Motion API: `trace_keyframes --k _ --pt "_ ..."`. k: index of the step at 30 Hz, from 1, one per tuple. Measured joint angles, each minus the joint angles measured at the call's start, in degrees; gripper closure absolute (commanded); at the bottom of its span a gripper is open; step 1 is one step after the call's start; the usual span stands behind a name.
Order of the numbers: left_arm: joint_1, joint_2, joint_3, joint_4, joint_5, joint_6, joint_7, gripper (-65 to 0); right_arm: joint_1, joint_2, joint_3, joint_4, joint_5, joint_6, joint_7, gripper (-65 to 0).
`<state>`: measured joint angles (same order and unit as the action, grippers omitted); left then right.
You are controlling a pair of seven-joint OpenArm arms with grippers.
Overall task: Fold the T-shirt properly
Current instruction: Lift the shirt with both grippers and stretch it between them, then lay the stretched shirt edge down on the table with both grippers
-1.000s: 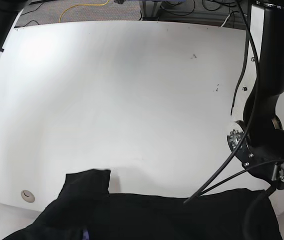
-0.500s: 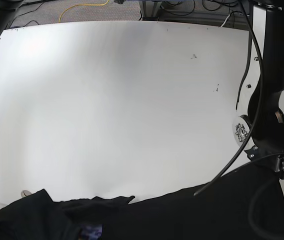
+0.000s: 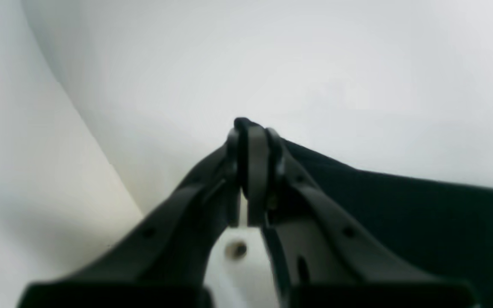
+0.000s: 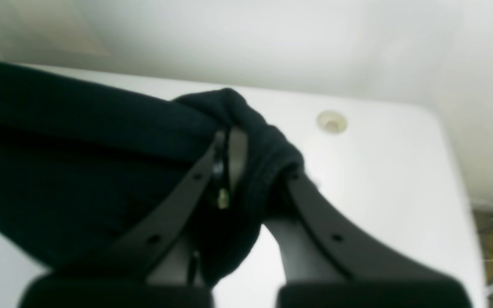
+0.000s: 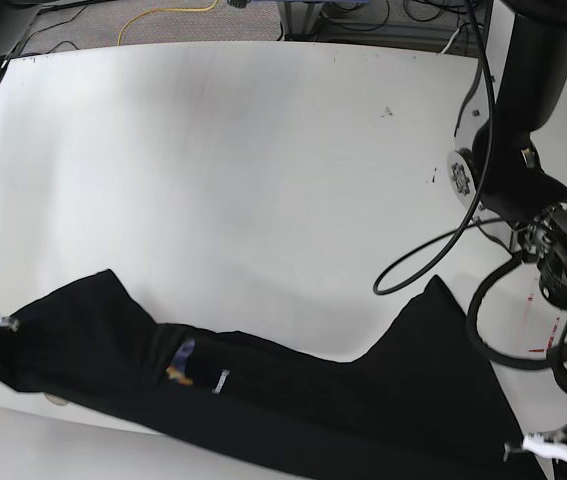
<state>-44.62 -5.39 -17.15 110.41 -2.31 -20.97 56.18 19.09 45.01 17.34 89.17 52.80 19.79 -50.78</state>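
Since a second ago you've brought much more of the T-shirt (image 5: 293, 400) into view above the table (image 5: 263, 180) — then only a sleeve flap and a low dark band showed along the near edge. Now it stretches between your two claws: one end bunched at the right gripper (image 4: 246, 141), the other rising to a peak just beside the left gripper (image 3: 250, 128). The printed graphic (image 5: 181, 362), barely a sliver before, now shows. The left arm (image 5: 513, 150) has drawn back — its wrist sits lower, in view at the lower right of the frame.

Base overhead, far; wrists close; share T-shirt (image 5: 293, 400).
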Motion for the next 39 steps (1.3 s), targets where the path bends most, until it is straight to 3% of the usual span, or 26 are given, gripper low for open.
trace_keyframes --k 7,20,24,35,39 --pt "12.7 -0.2 -5.6 3.1 0.3 -4.5 0.9 0.0 -16.4 -5.7 7.0 5.9 -0.2 -0.1 -0.7 0.0" --pt "30.7 0.2 -17.4 3.6 0.7 -12.2 0.4 0.0 -30.4 -11.6 7.1 10.8 0.0 0.2 -0.3 0.0" --pt "35.7 -0.1 -18.7 3.7 1.1 -12.8 0.1 0.0 -32.1 -12.5 7.0 12.1 0.0 -0.1 -0.3 0.0" --pt "48.2 0.1 -26.5 3.7 0.7 -18.9 -0.3 0.0 -38.1 -12.7 7.0 13.6 0.0 -0.2 -0.2 0.0" --pt "52.3 0.3 -27.6 3.7 0.2 -19.5 -0.3 0.0 -40.3 -12.7 7.0 13.6 0.0 -0.2 0.1 0.0"
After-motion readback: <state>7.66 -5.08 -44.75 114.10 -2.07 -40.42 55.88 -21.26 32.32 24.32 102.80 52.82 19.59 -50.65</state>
